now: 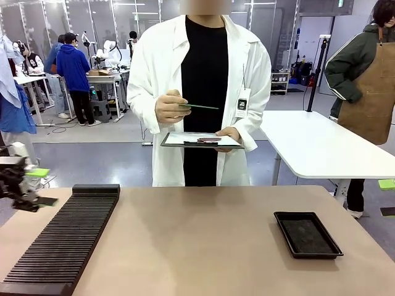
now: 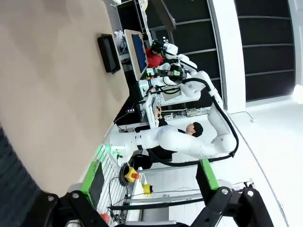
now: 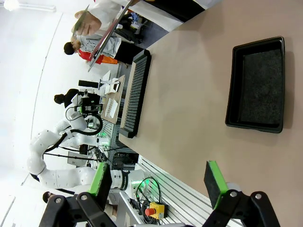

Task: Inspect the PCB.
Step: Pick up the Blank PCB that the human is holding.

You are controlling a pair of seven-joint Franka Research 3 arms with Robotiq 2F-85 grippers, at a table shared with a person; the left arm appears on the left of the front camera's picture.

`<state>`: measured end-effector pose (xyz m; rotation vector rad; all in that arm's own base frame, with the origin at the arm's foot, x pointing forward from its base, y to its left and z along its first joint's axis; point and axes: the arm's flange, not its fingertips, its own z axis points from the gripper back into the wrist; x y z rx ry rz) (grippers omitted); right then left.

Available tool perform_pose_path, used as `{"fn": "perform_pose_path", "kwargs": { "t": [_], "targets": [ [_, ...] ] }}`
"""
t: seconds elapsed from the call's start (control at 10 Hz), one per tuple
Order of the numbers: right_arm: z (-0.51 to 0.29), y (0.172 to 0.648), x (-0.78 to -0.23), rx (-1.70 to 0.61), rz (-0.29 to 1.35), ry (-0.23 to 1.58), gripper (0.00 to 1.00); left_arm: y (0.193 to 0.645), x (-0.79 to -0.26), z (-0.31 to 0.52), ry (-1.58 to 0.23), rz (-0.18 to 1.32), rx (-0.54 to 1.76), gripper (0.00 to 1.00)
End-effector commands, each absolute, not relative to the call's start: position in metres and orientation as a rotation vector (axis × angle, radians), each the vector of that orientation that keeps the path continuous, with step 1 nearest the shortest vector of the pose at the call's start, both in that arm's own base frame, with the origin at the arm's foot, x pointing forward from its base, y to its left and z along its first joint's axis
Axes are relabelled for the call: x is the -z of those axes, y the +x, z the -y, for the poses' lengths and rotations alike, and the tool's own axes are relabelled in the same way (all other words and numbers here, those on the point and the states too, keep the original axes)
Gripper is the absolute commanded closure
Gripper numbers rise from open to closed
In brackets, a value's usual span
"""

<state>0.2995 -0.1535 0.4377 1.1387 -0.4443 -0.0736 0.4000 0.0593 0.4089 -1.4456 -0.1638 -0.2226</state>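
Observation:
A person in a white coat stands at the far side of the table and holds the PCB (image 1: 200,106) edge-on in one raised hand. It shows as a thin green strip. In the right wrist view the PCB (image 3: 81,13) appears at the top left, in that hand. My left gripper (image 1: 39,187) hovers off the table's left edge, far from the board. Its own view shows the left gripper (image 2: 149,187) open, with nothing between the green pads. My right gripper (image 3: 157,184) is open too and holds nothing. Its green pad (image 1: 387,184) peeks in at the right edge.
The person's other hand holds a dark tablet-like slab (image 1: 200,140) level below the board. A shallow black tray (image 1: 307,234) lies on the table at the right, seen again as the tray (image 3: 258,85). A long black slotted rack (image 1: 62,243) lies along the left side.

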Motion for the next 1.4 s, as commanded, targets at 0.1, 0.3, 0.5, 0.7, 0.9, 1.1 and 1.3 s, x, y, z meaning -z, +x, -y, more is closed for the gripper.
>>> {"fn": "perform_pose_path", "kwargs": {
  "t": [0.1,0.3,0.5,0.7,0.9,1.1,1.3],
  "targets": [
    [0.154,0.299,-0.439,0.065,0.451,1.147,0.00,0.333,-0.425,-0.106,-1.466,0.191,0.178,0.00],
    [0.154,0.299,-0.439,0.065,0.451,1.147,0.00,0.295,-0.422,-0.151,-1.457,0.217,0.134,0.00],
    [0.154,0.299,-0.439,0.065,0.451,1.147,0.00,0.278,-0.412,-0.175,-1.490,0.277,0.118,0.00],
    [0.154,0.299,-0.439,0.065,0.451,1.147,0.00,0.278,-0.416,-0.173,-1.458,0.253,0.093,0.00],
    [0.154,0.299,-0.439,0.065,0.451,1.147,0.00,0.278,-0.416,-0.173,-1.458,0.253,0.093,0.00],
    [0.154,0.299,-0.439,0.065,0.451,1.147,0.00,0.278,-0.416,-0.173,-1.458,0.253,0.093,0.00],
    [0.154,0.299,-0.439,0.065,0.451,1.147,0.00,0.278,-0.416,-0.173,-1.458,0.253,0.093,0.00]
  ]
}}
